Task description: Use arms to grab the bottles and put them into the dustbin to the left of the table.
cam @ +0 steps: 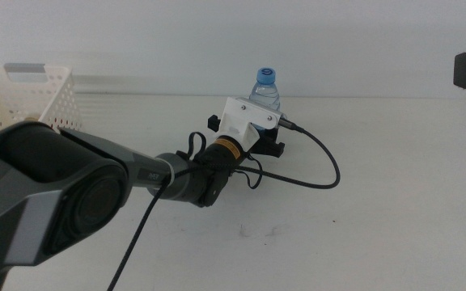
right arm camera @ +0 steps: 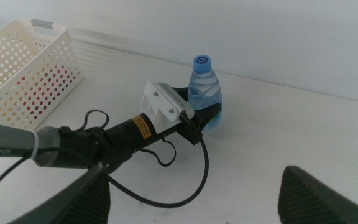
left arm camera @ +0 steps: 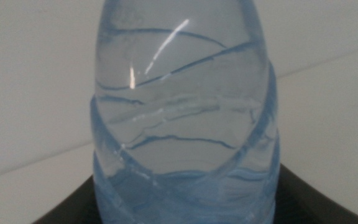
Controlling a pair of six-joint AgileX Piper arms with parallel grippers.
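Bottles are the business here, and only one is showing — a small clear water bottle (cam: 266, 90) with a blue cap, standing upright on the white table (cam: 379, 202) toward its far side, well apart from the white perforated dustbin (cam: 31, 97) at the table's left end. Something red is glinting through the dustbin's holes in the right wrist view, too hidden to name.

The left gripper (right arm camera: 204, 118) is reaching in around the bottle's lower body, its dark jaws sitting on either side of it; in the left wrist view the bottle (left arm camera: 182, 118) is filling the picture, with the jaws showing only as dark shapes at its base. Whether they are already pressing on the plastic or just flanking it cannot be told from these pictures.

The bottle is looking thin-walled and ribbed, probably light, and likely to dent or squirm under a hard squeeze — its smooth, glossy skin may be slippery too. The lower ribbed body seems the sensible place to take hold, since the shoulder is tapering and would tend to slide out of the jaws.

The right gripper (right arm camera: 191, 196) is waiting at the near right side, jaws standing wide apart and holding nothing.
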